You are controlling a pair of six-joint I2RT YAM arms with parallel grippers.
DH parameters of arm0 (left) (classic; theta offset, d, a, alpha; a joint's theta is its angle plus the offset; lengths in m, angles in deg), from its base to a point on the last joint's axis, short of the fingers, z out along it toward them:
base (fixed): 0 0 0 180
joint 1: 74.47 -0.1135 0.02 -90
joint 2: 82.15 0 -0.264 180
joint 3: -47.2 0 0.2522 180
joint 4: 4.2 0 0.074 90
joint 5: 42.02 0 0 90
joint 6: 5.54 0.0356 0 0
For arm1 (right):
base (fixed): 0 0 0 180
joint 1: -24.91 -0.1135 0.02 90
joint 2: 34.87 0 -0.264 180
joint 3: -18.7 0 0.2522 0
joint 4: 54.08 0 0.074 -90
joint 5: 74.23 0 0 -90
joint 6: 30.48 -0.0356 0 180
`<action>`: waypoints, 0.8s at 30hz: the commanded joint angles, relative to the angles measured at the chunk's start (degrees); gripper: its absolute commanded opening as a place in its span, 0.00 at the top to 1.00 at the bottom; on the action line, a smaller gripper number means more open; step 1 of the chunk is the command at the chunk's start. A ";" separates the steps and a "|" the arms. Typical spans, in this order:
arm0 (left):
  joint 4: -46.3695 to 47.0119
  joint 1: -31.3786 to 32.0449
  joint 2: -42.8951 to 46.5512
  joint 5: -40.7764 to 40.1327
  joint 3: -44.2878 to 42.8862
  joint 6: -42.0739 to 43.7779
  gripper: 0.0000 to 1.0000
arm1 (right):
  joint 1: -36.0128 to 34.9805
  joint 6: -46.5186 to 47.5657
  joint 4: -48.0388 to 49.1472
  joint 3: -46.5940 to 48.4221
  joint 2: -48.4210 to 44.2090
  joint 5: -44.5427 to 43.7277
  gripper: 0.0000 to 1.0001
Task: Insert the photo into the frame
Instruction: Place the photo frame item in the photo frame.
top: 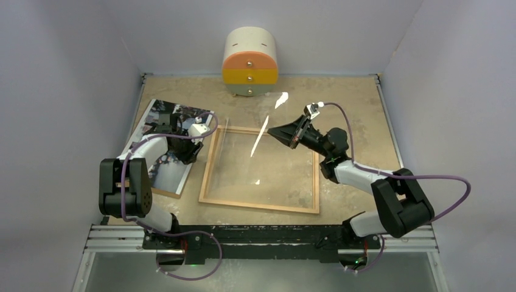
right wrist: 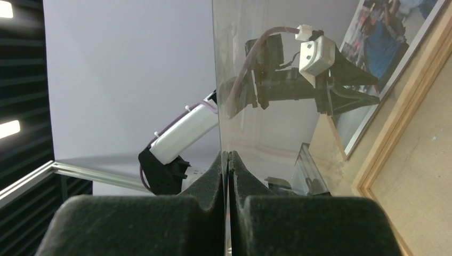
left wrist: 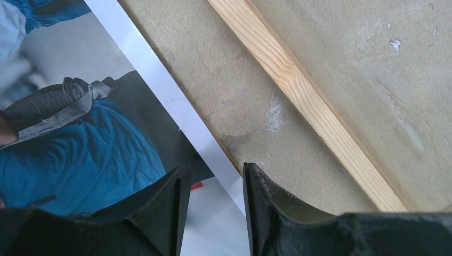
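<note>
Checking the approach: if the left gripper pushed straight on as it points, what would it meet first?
Likely the photo, at its white edge, and the table just beside it; depth unclear.

Overhead plus wrist close-ups, frame [top: 258, 205] shared

The light wooden frame [top: 258, 206] lies flat just before the cabinet [top: 250, 61], and the glossy, white-bordered photo [top: 163, 115] of people in blue lies askew, front-left of the cabinet.
</note>
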 commanded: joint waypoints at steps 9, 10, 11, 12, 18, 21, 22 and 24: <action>0.47 -0.39 1.53 1.86 1.23 0.97 0.58 | 3.19 6.68 -3.44 -6.58 -2.09 5.58 0.98; 0.48 -0.33 1.53 1.80 1.27 1.09 0.58 | 4.00 7.45 -4.54 -7.04 -2.33 5.95 0.98; 0.48 -0.38 1.52 1.71 1.32 1.13 0.58 | 4.80 8.31 -5.75 -7.37 -2.86 6.29 0.98; 0.39 -0.39 1.52 1.67 1.28 1.15 0.58 | 5.68 9.67 -7.81 -7.46 -3.60 6.67 0.98; 0.56 -0.37 1.37 1.88 1.24 1.06 0.58 | 9.10 23.58 -27.03 -4.73 -7.58 8.16 0.96; 0.61 -0.31 1.11 2.09 1.41 0.92 0.58 | 9.79 27.53 -31.94 -4.43 -7.47 8.50 0.95; 0.58 -0.38 1.08 2.10 1.46 0.89 0.58 | 9.95 28.30 -32.78 -4.63 -7.32 8.40 0.95; 0.61 -0.37 1.15 2.18 1.50 0.98 0.58 | 10.07 29.32 -33.44 -5.19 -6.95 8.07 0.94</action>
